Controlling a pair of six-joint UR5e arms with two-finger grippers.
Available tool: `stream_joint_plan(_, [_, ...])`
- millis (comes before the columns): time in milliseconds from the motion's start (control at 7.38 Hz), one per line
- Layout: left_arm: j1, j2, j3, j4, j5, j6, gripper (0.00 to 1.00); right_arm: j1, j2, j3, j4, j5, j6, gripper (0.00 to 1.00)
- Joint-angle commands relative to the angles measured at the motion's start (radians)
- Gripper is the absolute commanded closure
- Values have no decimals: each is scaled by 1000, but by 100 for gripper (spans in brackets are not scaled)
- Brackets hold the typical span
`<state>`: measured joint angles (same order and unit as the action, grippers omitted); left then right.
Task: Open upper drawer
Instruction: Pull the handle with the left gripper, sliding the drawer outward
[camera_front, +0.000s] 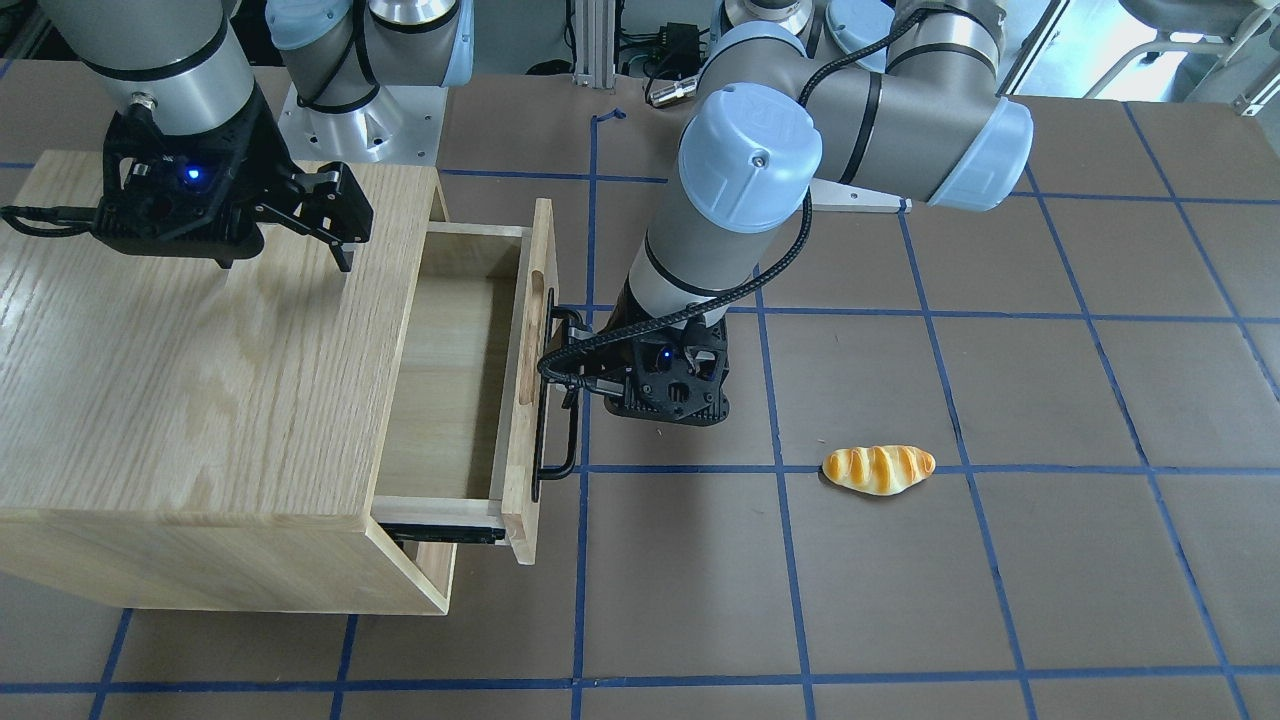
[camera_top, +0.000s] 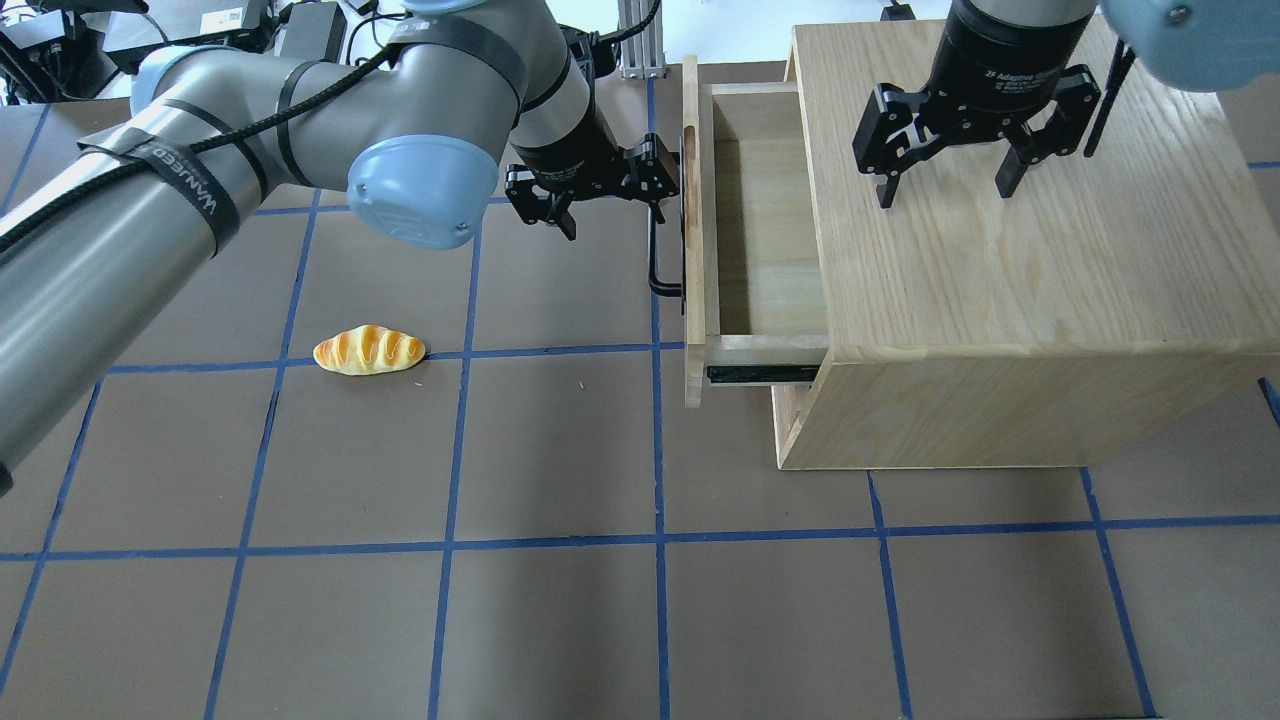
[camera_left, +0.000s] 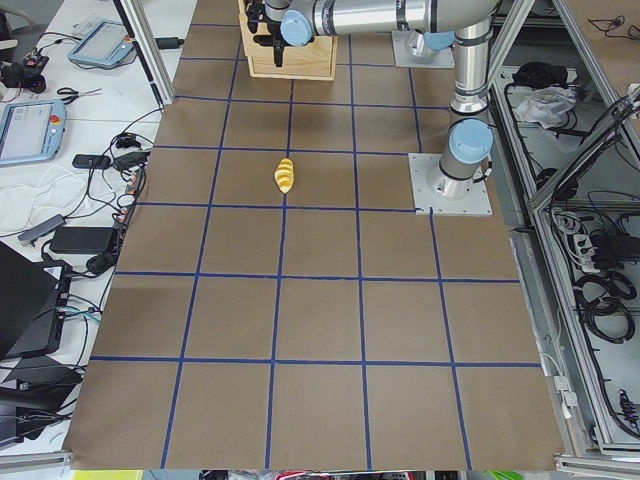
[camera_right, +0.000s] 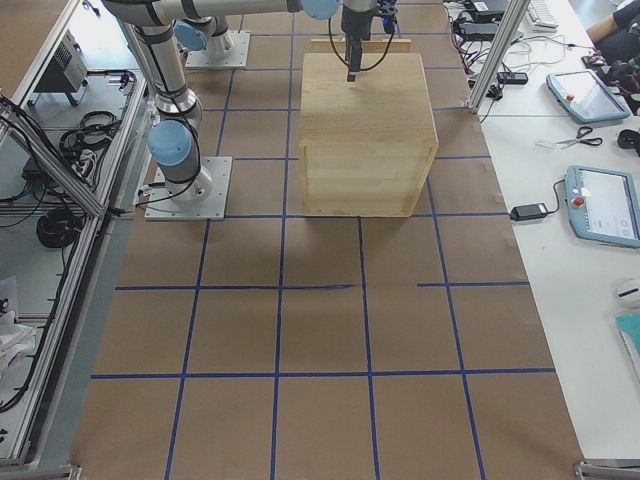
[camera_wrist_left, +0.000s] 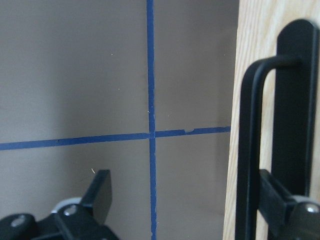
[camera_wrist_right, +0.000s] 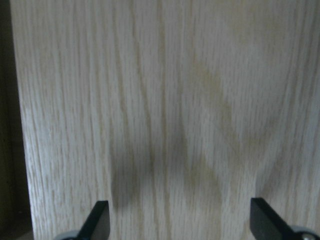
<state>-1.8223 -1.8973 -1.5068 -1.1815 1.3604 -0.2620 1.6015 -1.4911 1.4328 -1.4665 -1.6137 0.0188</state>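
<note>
Upper drawer (camera_top: 765, 230) stands pulled well out of the cabinet (camera_top: 1020, 270), in the upper middle of the overhead view. The left fingers (camera_wrist_left: 101, 192) are apart at the black handle (camera_top: 652, 255), one of them tucked behind the bar. The right fingers (camera_top: 1010, 175) hang spread wide over the cabinet top, upper right. A bread roll (camera_top: 369, 350) lies on the surface (camera_top: 560, 600), left of centre.

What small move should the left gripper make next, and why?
Probably pull the handle a little further from the cabinet. The left gripper is open with one finger hooked behind the bar, and the drawer is only part out, its rear end hidden under the cabinet top.
</note>
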Motion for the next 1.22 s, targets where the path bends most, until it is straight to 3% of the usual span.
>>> stream_joint_plan(0, [8,0,0,-4,0,10,0,0,0,0,0,0,0,0])
stream_joint_plan(1085, [31,7,2,-33,14,62,0,0,0,0,0,0,1,0])
